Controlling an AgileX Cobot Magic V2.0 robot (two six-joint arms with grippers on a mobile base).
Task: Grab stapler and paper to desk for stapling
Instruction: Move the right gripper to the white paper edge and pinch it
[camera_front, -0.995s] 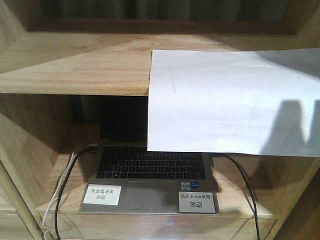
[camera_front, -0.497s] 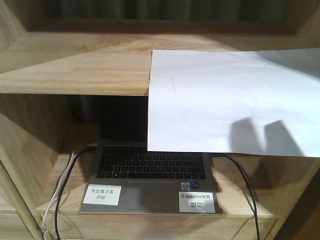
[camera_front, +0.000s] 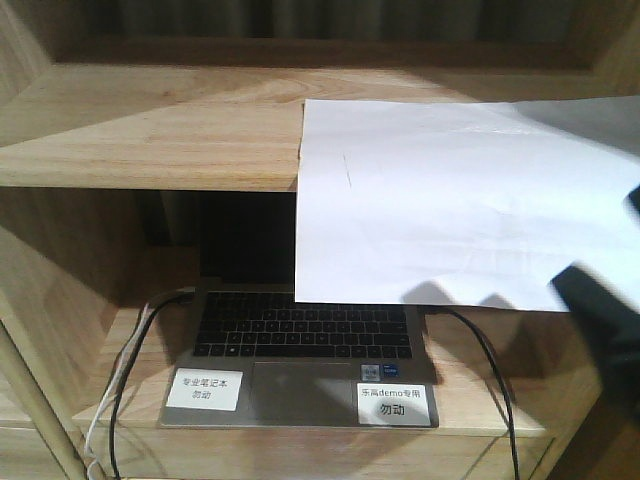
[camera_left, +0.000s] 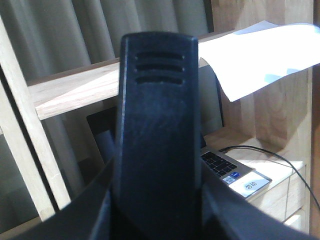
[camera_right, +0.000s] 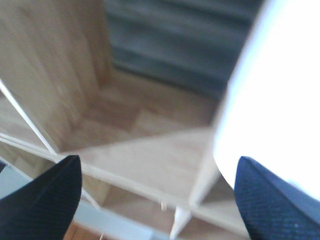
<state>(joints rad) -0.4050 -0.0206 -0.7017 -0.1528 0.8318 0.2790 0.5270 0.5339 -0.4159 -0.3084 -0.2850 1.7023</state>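
The paper is a large white sheet lying on the wooden shelf, its front part hanging over the shelf edge. My right gripper comes in dark and blurred at the lower right, in front of the sheet's right part. In the right wrist view its fingers stand wide apart and open, with the paper above the right one. My black left gripper with three slots fills the left wrist view, and it is shut on nothing. The desk is out of view.
An open laptop sits in the compartment under the shelf, with two white labels on its palm rest. Black cables run off its sides. Shelf uprights close in at left and right.
My right gripper has come into the front view at the lower right. Its shadow has slid down and left across the paper. The paper has not moved.
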